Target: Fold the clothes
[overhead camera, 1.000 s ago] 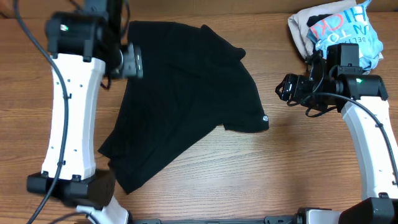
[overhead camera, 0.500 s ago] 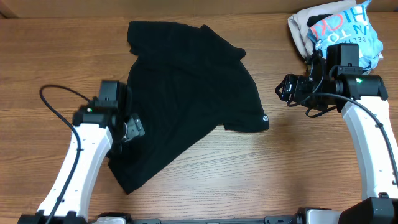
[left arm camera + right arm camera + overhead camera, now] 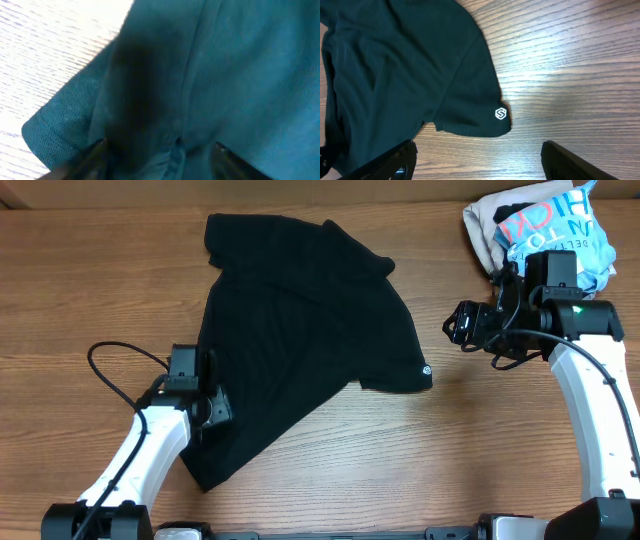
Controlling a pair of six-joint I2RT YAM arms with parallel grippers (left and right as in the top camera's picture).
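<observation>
The black collared shirt (image 3: 310,310) lies spread and rumpled on the wooden table, with its small white logo (image 3: 427,371) at the right hem. My left gripper (image 3: 218,408) is low over the shirt's lower left edge. In the left wrist view it (image 3: 160,155) is open, its fingers (image 3: 95,155) wide apart over a small fold of the cloth (image 3: 200,60). My right gripper (image 3: 455,325) hovers open and empty just right of the shirt. In the right wrist view it (image 3: 480,165) is over bare wood, with the shirt (image 3: 395,65) and logo (image 3: 500,113) ahead of it.
A pile of a beige garment and a light blue and white garment with lettering (image 3: 545,225) lies at the back right corner, behind the right arm. The left arm's black cable (image 3: 115,355) loops over the table at the left.
My left arm has swung down from the shirt's upper left to its lower left edge, close over the cloth. The right arm and the shirt have not moved.
</observation>
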